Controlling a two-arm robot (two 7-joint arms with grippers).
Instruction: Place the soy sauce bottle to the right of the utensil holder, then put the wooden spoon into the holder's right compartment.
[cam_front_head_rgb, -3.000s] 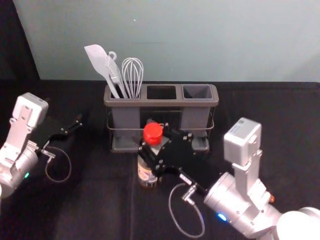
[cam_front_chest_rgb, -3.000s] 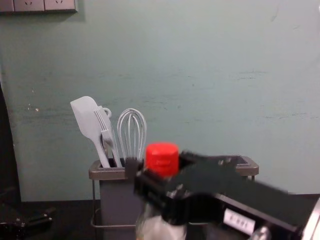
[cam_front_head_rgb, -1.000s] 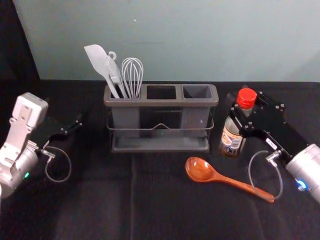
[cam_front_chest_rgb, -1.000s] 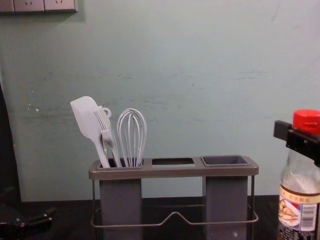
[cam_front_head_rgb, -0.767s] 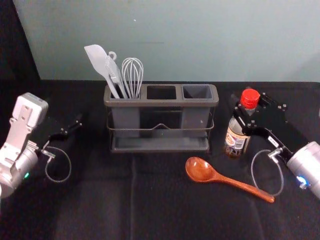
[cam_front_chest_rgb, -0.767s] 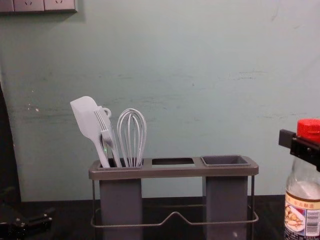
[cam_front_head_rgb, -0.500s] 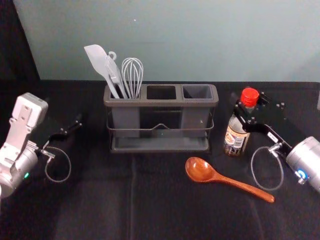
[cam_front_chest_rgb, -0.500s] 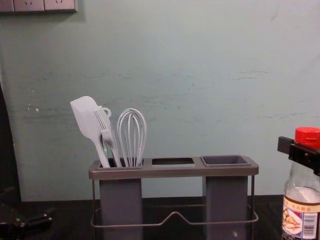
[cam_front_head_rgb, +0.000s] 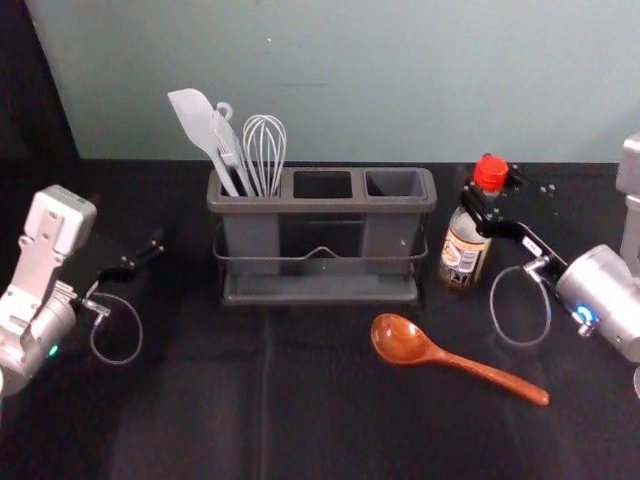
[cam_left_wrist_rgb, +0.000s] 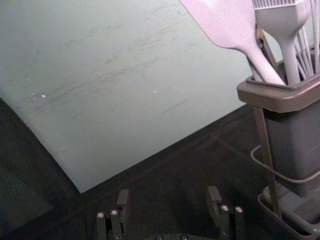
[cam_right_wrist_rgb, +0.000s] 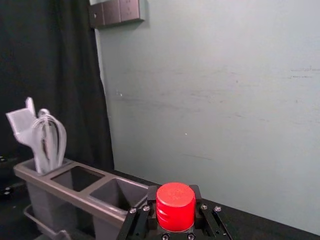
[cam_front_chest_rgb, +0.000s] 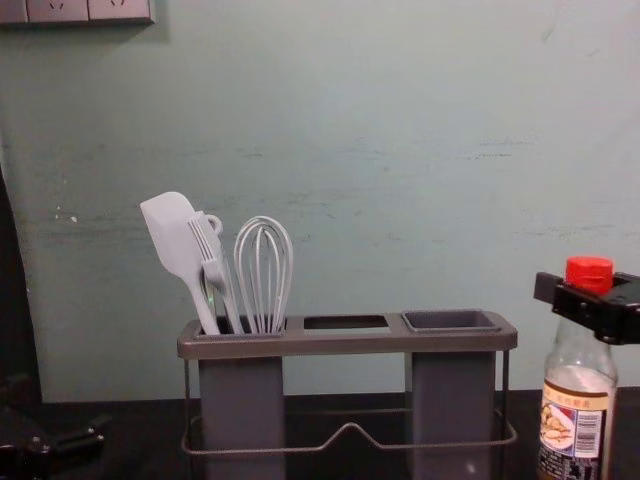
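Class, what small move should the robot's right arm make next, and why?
Probably lower the right gripper a little: it grips the red-capped clear soy sauce bottle, which is upright to the right of the grey three-compartment utensil holder, its base seemingly still a little above the black table. Letting go once it is down would free that gripper for the reddish-brown wooden spoon.

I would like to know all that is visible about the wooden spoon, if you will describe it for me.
The wooden spoon is reddish brown and looks like smooth, glossy wood. It has a rounded, hollow bowl facing up and a long, slim handle. It lies on the black table covering, in front of the right end of the utensil holder, its handle slanting to the robot's right and toward the robot. Nothing grips it.
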